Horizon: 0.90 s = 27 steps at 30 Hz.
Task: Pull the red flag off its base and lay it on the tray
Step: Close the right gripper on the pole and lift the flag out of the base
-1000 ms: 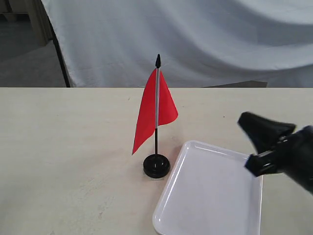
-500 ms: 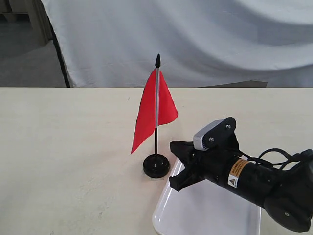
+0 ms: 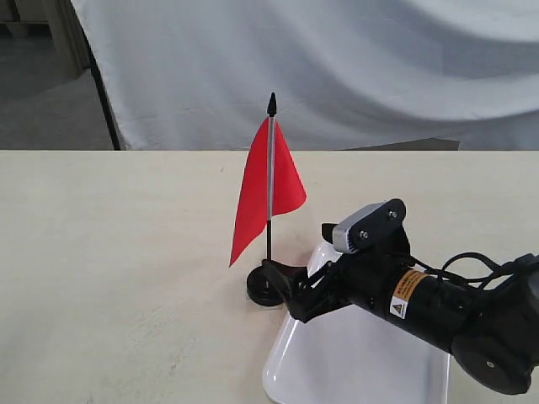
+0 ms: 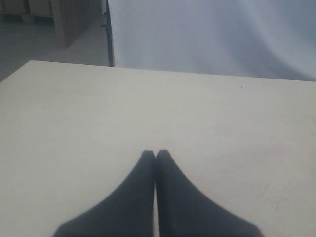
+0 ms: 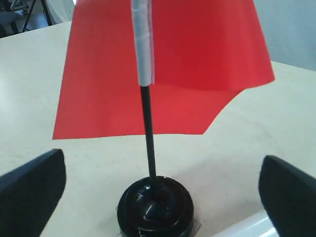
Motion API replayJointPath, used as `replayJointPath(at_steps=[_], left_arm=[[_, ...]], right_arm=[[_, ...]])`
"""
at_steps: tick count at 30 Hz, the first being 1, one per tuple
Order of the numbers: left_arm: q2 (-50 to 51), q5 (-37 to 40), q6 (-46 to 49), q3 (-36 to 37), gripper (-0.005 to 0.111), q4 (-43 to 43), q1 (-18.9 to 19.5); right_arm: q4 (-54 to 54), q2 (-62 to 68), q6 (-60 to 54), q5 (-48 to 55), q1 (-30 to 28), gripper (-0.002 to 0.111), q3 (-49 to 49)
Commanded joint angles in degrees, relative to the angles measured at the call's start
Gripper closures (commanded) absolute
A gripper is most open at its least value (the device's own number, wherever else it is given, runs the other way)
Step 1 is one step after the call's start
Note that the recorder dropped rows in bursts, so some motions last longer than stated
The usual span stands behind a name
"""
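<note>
Red flag [image 3: 268, 189] stands upright in its base [image 3: 268, 290] mid-frame, with the tray [image 3: 362, 370] at lower right. The right gripper [image 5: 160, 190] is spread wide either side of the base, holding nothing. The flag looks feather-light and the cloth floppy, so I'd pinch the stiff black pole below it.

An orange-and-white warning sticker [image 3: 408, 295] sits on the black right arm [image 3: 459, 324], just above the tray [image 3: 337, 366]. Its print is too small to read.

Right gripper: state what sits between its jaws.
In the right wrist view, the black base and the red flag on its pole stand between the open jaws.
</note>
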Motion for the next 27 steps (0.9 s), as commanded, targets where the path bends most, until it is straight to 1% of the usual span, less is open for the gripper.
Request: replayJointPath(at_steps=[1,10,13,16,17,19,20,21,22,23,25,27], left_arm=[[-0.1,0.0,0.1,0.2,0.107,0.0,-0.2],[-0.1,0.0,0.1,0.2,0.107,0.0,-0.2],[-0.1,0.0,0.1,0.2,0.107,0.0,-0.2],[-0.1,0.0,0.1,0.2,0.107,0.0,-0.2],[-0.1,0.0,0.1,0.2,0.107,0.0,-0.2],[-0.1,0.0,0.1,0.2,0.107,0.0,-0.2],[-0.1,0.0,0.1,0.2,0.107,0.0,-0.2],[-0.1,0.0,0.1,0.2,0.107,0.0,-0.2],[-0.1,0.0,0.1,0.2,0.107,0.0,-0.2],[-0.1,0.0,0.1,0.2,0.107,0.0,-0.2],[-0.1,0.0,0.1,0.2,0.107,0.0,-0.2],[-0.1,0.0,0.1,0.2,0.107,0.0,-0.2]], right_arm=[[0.0,0.2,0.6,-0.2,0.1,0.004,-2.3],[0.6,0.6,1.9,9.2,1.7,0.005,-12.1],[0.9,2.5,1.9,9.9,2.2,0.010,-14.8],[1.1,5.3,1.9,10.1,2.5,0.021,-16.9],[1.1,5.9,1.9,10.1,2.5,0.026,-17.6],[1.0,6.6,1.9,10.1,2.5,0.042,-18.3],[0.7,6.6,1.9,9.9,2.5,0.055,-18.3],[-0.4,6.5,1.9,10.1,2.5,0.073,-18.3],[-1.3,6.4,2.6,10.4,2.5,0.095,-18.3],[-2.2,6.1,3.4,10.5,2.5,0.107,-18.3],[-2.3,5.4,3.8,10.4,2.5,0.107,-18.3],[-2.9,3.8,4.0,11.2,2.5,0.109,-18.2]])
